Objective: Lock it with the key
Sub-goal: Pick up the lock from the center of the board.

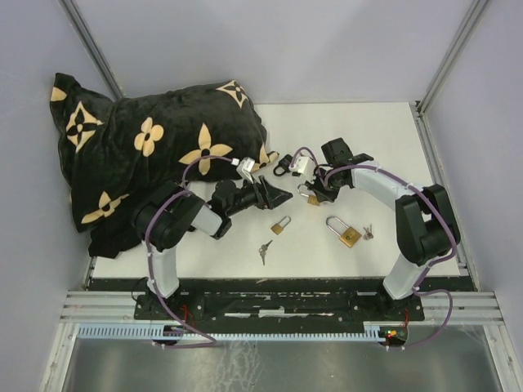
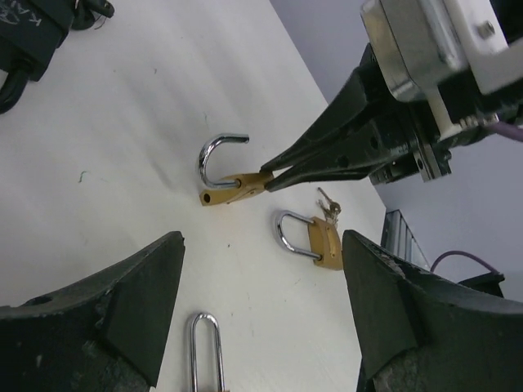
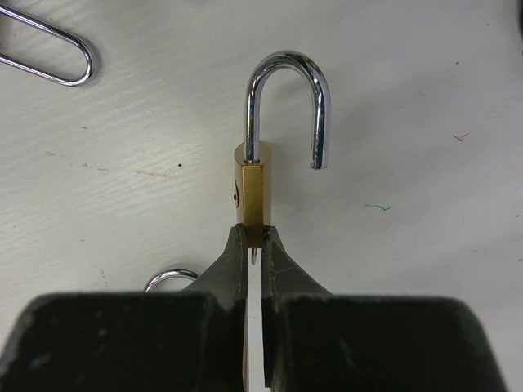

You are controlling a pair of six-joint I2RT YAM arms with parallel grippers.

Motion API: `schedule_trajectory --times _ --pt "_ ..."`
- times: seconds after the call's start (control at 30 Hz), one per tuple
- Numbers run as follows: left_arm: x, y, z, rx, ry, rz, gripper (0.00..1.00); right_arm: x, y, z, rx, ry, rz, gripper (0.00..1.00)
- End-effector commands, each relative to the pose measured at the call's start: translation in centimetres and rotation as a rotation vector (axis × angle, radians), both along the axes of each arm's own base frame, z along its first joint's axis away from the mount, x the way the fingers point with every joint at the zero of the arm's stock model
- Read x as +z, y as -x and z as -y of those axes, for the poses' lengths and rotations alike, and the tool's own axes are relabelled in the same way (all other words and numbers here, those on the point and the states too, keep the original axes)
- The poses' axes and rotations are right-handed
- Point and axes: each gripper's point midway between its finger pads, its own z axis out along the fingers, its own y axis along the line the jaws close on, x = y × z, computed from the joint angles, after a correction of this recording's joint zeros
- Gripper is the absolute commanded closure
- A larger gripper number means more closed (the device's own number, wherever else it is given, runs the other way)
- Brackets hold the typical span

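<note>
Right gripper is pinched shut on the bottom end of the brass padlock, its shackle popped open so nothing's locked yet, and the left gripper hangs wide open just beside that padlock.

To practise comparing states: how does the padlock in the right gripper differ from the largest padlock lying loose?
The gripped padlock has its shackle open; the largest padlock has its closed. The gripped padlock is pinched at its base by the right gripper; the largest padlock lies free on the table. Both have brass bodies and silver shackles.
</note>
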Motion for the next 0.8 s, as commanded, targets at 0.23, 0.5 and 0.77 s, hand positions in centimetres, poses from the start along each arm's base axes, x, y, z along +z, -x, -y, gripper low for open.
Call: schedule_trajectory --times 0.23,0.5,0.77 --pt "-1.1 -3.8 4.5 -0.078 0.136 -0.129 0.28 1.2 0.3 -0.6 0.023 -0.033 0.018 0.97" --pt "-2.2 -4.5 6.0 -0.140 0.141 -0.174 0.43 1.1 0.3 -0.6 0.021 -0.028 0.013 0.97" --pt "-2.4 -3.0 7.6 -0.246 0.178 -0.209 0.50 1.1 0.3 -0.5 0.016 -0.024 0.013 0.97"
